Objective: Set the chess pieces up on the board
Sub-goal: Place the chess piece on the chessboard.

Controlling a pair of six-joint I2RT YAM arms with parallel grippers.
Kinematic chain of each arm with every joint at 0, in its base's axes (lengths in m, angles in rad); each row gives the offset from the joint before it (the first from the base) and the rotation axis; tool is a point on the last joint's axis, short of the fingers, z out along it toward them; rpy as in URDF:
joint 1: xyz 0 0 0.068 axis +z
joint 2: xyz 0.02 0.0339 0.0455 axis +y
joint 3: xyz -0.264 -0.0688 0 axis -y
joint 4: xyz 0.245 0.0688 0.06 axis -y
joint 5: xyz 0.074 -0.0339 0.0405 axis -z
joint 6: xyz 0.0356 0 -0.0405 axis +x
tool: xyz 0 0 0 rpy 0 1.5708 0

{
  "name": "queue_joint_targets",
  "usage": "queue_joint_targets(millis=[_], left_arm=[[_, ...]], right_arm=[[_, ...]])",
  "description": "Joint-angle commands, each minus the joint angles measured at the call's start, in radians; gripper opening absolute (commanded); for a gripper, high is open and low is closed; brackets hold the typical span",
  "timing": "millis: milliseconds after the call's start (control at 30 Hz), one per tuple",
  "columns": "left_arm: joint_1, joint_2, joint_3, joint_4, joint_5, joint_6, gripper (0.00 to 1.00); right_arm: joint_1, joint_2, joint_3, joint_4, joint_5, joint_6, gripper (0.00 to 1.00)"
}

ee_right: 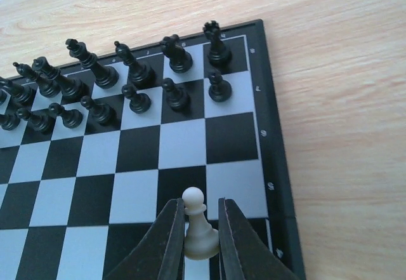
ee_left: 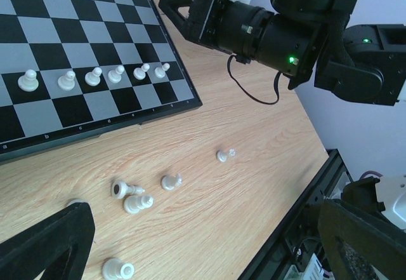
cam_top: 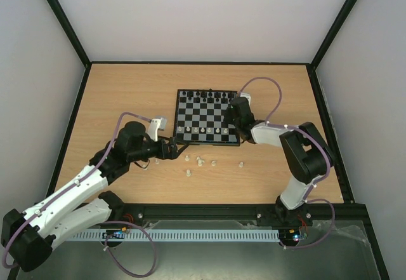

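The board (cam_top: 190, 112) lies mid-table, with black pieces (cam_top: 209, 94) along its far rows and a row of white pawns (cam_top: 202, 129) near its front edge. My right gripper (cam_top: 233, 120) is over the board's right side. In the right wrist view it (ee_right: 201, 202) is shut on a white pawn (ee_right: 203, 239), upright just over the board (ee_right: 184, 140) beside its right rim. My left gripper (cam_top: 171, 148) is by the board's front-left corner, open and empty (ee_left: 203, 254). Several white pieces (ee_left: 136, 200) are on the table below it, one of them toppled.
Loose white pieces (cam_top: 200, 161) are scattered on the wood in front of the board, one further right (cam_top: 241, 164). In the left wrist view the right arm (ee_left: 273, 26) reaches over the board's right edge. A black frame (cam_top: 254, 210) runs along the table's near edge.
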Motion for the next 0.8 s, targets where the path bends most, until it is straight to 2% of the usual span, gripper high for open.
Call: queue_joint_targets(millis=[0, 767], left_arm=[[0.005, 0.003, -0.014, 0.003, -0.009, 0.016, 0.99], [0.005, 0.046, -0.020, 0.030, -0.018, 0.017, 0.99]], right_arm=[[0.015, 0.064, 0.054, -0.011, 0.046, -0.051, 0.10], [0.017, 0.106, 0.054, -0.023, 0.072, -0.069, 0.22]])
